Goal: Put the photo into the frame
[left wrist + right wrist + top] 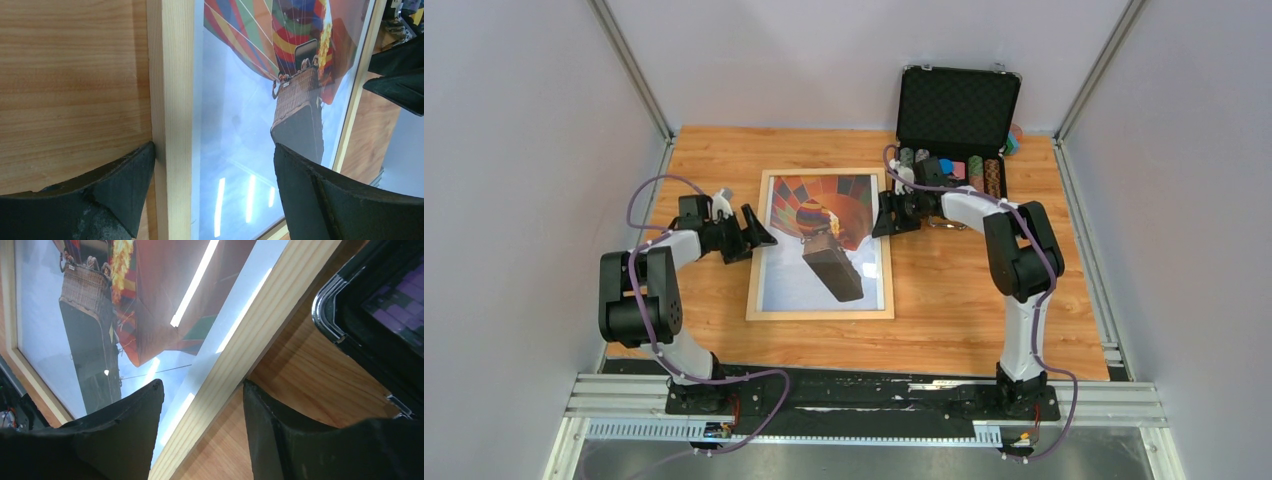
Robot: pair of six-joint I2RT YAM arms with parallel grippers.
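The light-wood frame [819,314] lies flat in the middle of the table. The hot-air balloon photo [824,235] shows face up inside it, with light reflections on the pane. My left gripper [759,228] is open and straddles the frame's left rail [172,100]: one finger rests at the rail's outer edge, the other is over the photo [250,100]. My right gripper [886,215] is open and straddles the right rail [250,325], one finger over the photo [100,315], the other at the rail's outer edge. In the wrist views the left gripper [214,152] and right gripper [202,385] hold nothing.
An open black chip case [959,110] with coloured chips stands at the back right, close behind the right gripper; its corner shows in the right wrist view [380,305]. White walls enclose the table on three sides.
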